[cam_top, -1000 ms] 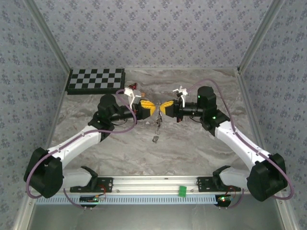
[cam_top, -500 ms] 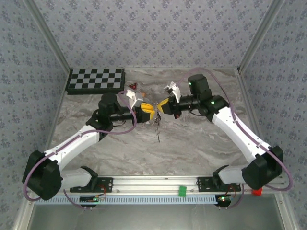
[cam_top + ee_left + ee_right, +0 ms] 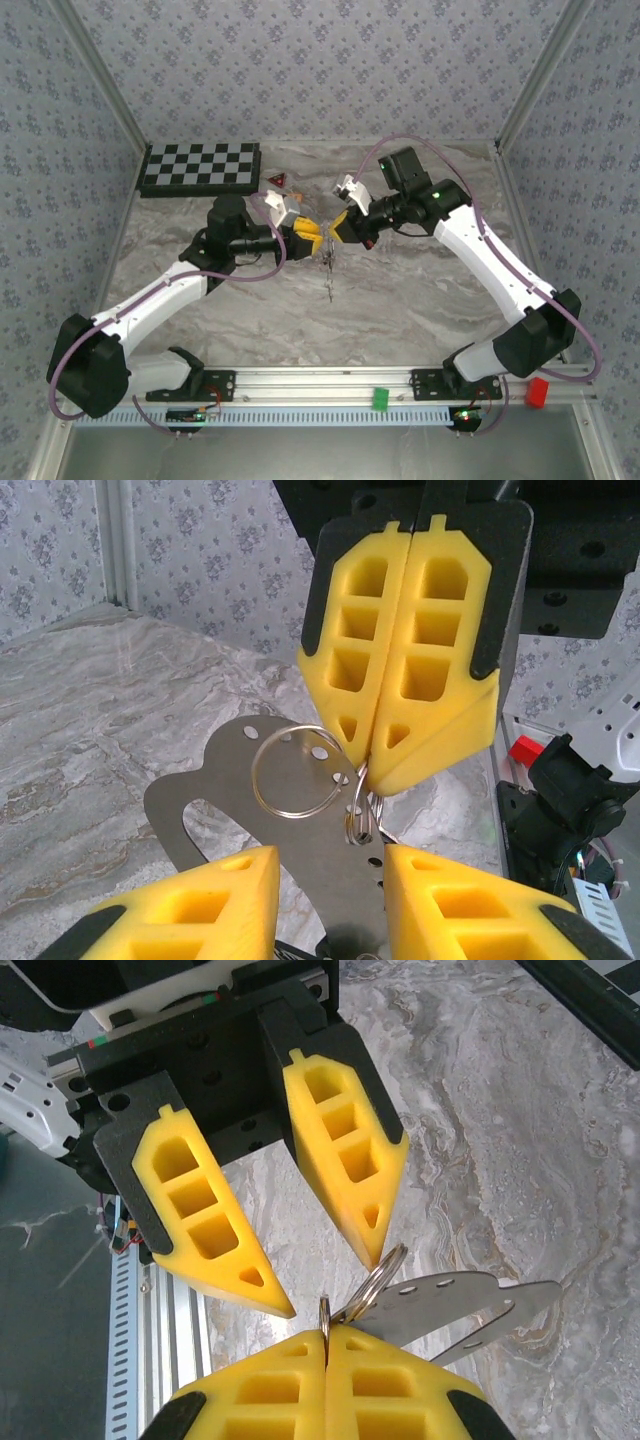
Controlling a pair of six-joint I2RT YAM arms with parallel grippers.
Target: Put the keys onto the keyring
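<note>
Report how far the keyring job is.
Done: keyring held in the air, metal tag on it. In hand: right gripper shut on the keyring, left gripper open around the tag. Left: threading keys; whether any is on, I cannot tell.

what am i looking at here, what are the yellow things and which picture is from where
Two robot arms are bolted to the near edge of a marbled table. The wide picture looks down from above and behind them; the other two come from a camera on each wrist, so each shows its own yellow fingers at the bottom and the other arm's facing it. The right claw is shut on a keyring that carries a flat metal tag. The left claw is open around the tag, not gripping it. On the table lie a checkerboard and a small red triangle. Thin bits hang below the claws, too small to name.
</note>
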